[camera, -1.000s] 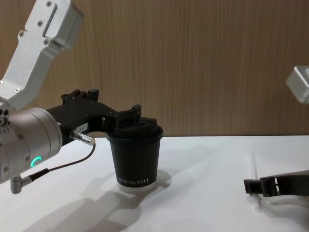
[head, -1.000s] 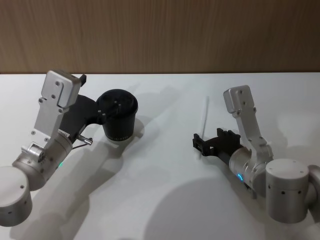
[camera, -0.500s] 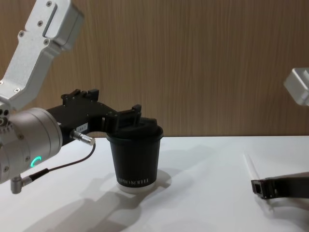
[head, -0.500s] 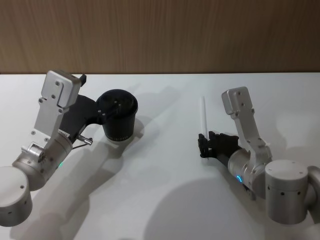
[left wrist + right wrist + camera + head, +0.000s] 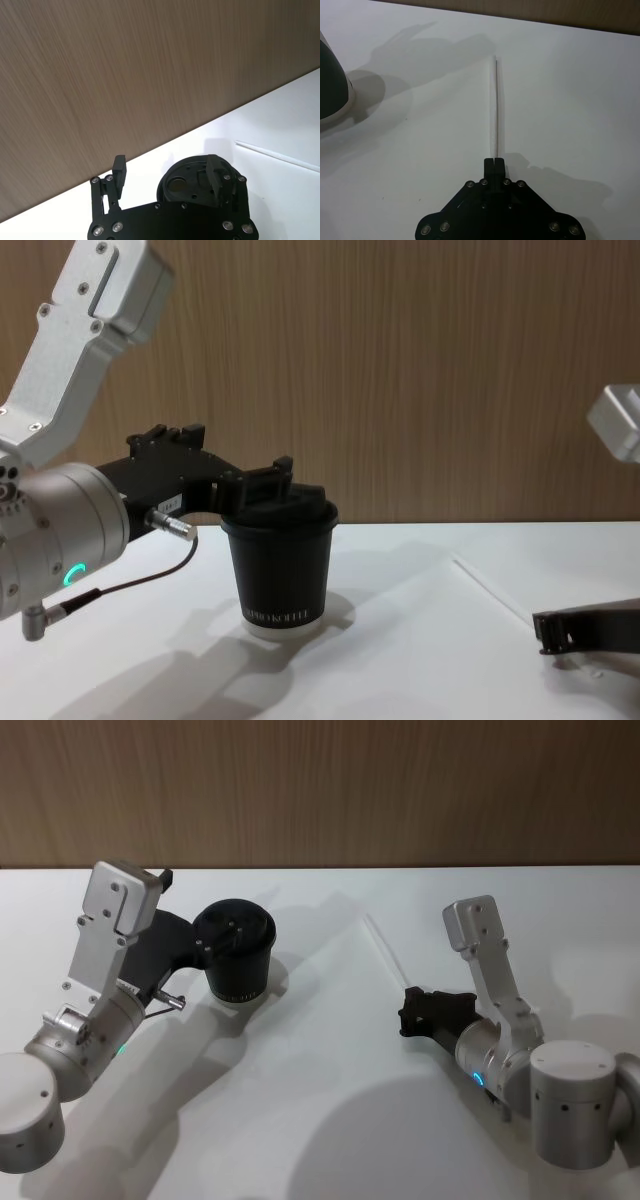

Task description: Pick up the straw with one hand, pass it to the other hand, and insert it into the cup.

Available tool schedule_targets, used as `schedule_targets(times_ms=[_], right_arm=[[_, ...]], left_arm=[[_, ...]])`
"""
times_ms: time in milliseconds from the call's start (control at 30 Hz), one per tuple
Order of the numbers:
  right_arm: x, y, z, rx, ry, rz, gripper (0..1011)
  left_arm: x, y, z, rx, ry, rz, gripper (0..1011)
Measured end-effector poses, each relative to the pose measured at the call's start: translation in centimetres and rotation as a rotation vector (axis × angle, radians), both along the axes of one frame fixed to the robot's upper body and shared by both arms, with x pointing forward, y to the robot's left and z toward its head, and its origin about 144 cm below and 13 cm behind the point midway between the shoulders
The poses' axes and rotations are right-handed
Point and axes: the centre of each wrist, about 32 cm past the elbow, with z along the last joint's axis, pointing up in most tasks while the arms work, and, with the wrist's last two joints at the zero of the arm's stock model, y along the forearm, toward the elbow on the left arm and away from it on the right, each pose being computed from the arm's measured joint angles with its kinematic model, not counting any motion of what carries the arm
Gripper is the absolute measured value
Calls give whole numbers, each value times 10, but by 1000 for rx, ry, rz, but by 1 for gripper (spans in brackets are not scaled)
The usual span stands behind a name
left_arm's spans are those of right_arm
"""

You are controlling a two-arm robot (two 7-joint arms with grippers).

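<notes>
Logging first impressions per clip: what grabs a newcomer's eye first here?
The right gripper, low on the right of the table, is shut on one end of the thin white straw. On the left, the open left gripper sits at the lid of the black cup.

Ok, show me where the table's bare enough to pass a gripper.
Bare table lies between the cup and the straw, widening toward the front between both arms, and along the wood wall behind the straw. Crowded: the left gripper stands open at the cup's lid; the right gripper is shut on the straw.
</notes>
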Motion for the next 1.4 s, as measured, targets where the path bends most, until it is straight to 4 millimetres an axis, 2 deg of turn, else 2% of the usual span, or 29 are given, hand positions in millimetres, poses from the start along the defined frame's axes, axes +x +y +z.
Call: schedule_targets(times_ms=[367, 867, 1400], right_arm=[[-1, -3, -1, 5, -23, -6, 1], [-4, -11, 10, 53, -187, 20, 1], [-3, -35, 28, 218, -387, 163, 1]], left_arm=[[0, 0, 0, 0, 0, 0, 1002], [0, 0, 0, 0, 0, 0, 1003], [0, 0, 0, 0, 0, 0, 1003]])
